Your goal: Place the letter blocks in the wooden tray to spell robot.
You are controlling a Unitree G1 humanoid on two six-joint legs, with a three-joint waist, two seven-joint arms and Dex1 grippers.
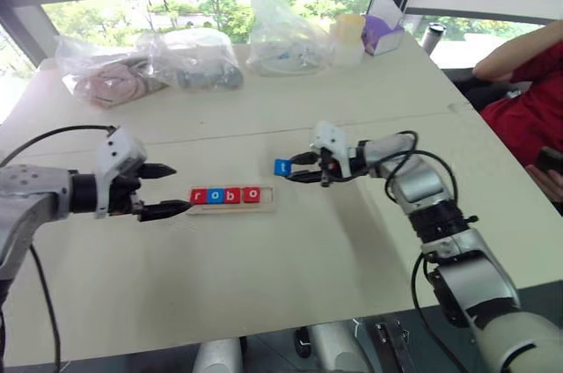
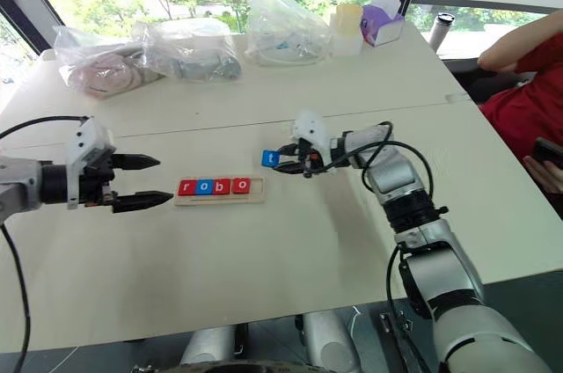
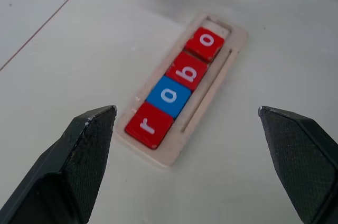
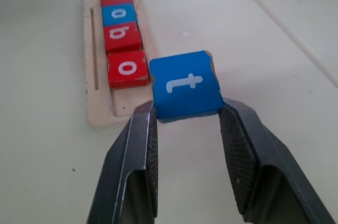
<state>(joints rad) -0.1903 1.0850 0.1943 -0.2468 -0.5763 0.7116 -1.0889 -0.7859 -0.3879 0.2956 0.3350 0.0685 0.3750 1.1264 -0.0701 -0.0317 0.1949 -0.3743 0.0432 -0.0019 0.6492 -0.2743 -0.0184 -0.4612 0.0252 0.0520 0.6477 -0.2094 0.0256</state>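
The long, narrow pale wooden tray [image 1: 230,198] with a thin raised rim lies flat on the cream tabletop [image 1: 264,276] and serves here as the landmark. In it sit four small flat square letter blocks in a row, each with a white lowercase letter: a red r [image 3: 149,124], a blue o [image 3: 169,96], a red b [image 3: 187,70] and a red o [image 3: 205,43]. The slot at the tray's right end, past the second o, is bare wood. A thin groove runs along the tray beside the row.

The fifth block, a blue square t tile [image 4: 186,84], is off the tray, held just beyond its right end and above the tabletop. My right gripper [image 1: 305,167] is clamped on this tile, its two black fingers [image 4: 141,145] pressing opposite edges; one corner of the tile looks chipped. In the right wrist view the tile's near corner sits just beside the second red o.

My left gripper [image 1: 164,190] hangs just off the tray's left end, its fingers [image 3: 84,145] spread wide and holding nothing.

Well beyond the tray, along the table's far edge by the window, lie several clear plastic bags [image 1: 281,34] with contents, a pale yellow cup [image 1: 348,34] and a purple tissue box [image 1: 384,32]. Far to the tray's right, a person in a red top [image 1: 528,100] sits at the table's side.
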